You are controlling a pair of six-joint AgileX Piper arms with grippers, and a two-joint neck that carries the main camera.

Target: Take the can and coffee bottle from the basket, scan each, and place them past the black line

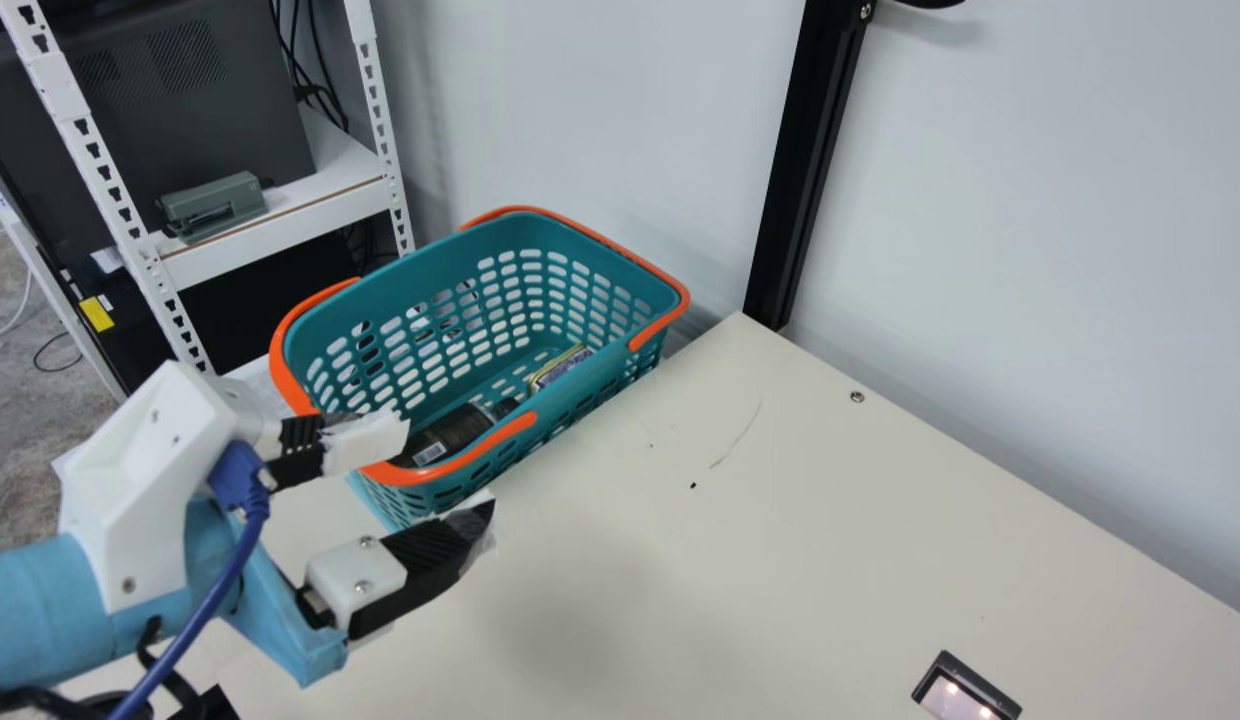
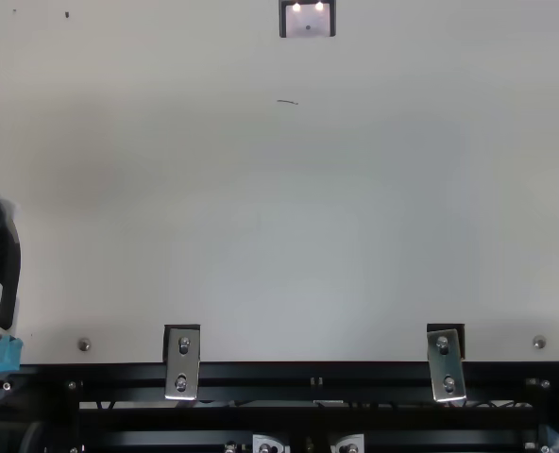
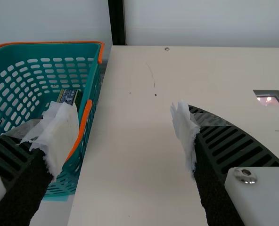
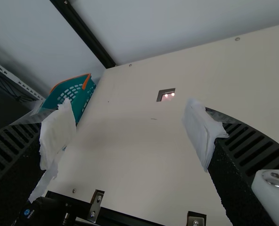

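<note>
Evidently the job is at its first step, the picking: the coffee bottle (image 1: 450,433) and the can (image 1: 563,367) both lie in the basket (image 1: 400,302), neither gripped. The left tool (image 1: 450,468) stands open and empty beside the basket; the right tool (image 4: 130,127), over the bench (image 4: 125,155), is also spread wide with nothing in it. Next, I judge, the left tool should rise over the rim, line up with one item and close on it, then carry it to the lit scanner window (image 1: 960,698). The near rim hides part of the bottle, the can's print is too small to read, and the main view's lower edge cuts off the scanner window.
</note>
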